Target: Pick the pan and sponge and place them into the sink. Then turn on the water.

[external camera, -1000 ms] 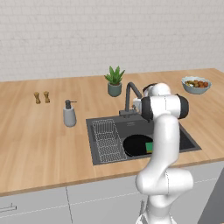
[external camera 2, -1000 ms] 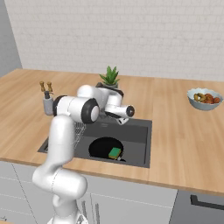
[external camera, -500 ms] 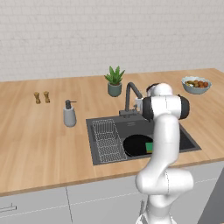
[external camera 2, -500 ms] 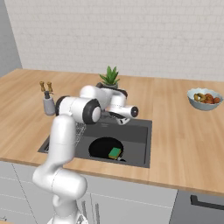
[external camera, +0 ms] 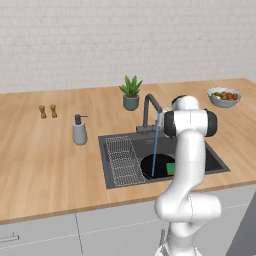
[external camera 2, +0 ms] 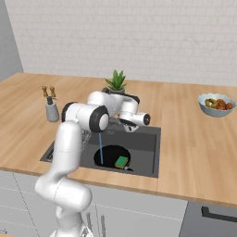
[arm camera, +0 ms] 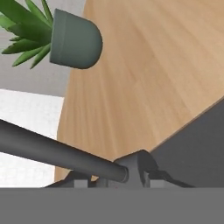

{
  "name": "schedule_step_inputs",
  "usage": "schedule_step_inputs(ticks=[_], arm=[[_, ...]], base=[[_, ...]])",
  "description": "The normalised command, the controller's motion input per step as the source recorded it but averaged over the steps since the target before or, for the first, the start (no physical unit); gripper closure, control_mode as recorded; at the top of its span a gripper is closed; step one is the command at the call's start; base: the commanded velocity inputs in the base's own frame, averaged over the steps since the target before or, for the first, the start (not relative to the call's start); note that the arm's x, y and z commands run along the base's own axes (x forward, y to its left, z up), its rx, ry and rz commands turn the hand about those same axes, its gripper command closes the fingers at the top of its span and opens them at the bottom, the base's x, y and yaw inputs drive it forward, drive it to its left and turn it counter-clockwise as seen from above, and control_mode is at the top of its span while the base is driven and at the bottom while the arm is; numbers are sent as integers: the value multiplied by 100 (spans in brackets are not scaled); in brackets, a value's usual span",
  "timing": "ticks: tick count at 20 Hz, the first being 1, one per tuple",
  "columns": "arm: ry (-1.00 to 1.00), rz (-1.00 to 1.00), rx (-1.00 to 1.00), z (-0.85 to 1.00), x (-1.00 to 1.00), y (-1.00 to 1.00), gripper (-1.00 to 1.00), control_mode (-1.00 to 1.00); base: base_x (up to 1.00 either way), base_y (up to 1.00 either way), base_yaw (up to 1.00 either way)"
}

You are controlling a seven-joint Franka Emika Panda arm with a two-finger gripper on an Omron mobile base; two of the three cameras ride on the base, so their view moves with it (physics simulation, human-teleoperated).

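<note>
Water [external camera: 155, 145] is running from the faucet [external camera: 150, 107] onto the pan [external camera 2: 111, 156] beside the sponge [external camera 2: 121, 161], both lying in the sink [external camera 2: 148, 157]. The gripper [external camera 2: 124, 125] is hovering at the faucet base, its jaws' opening impossible to judge. A careless retreat risks knocking the lever and cutting the flow.

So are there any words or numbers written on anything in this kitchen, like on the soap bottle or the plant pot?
None: no words, numbers, brands or signs can be read anywhere.
Grey soap dispenser bottle: plain, no label.
Dark grey-green round plant pot: plain, even close up.
Grey bowl of food: plain.
Dark grey rectangular sink and dark gooseneck faucet: no markings.
</note>
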Motion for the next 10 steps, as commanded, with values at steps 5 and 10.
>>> schedule_step_inputs(ticks=[5, 10], arm=[[0, 0, 6, -18, 0, -6, 100, -100], [0, 0, 0, 0, 0, 0, 100, -100]], base=[[0, 0, 0], [0, 0, 0]])
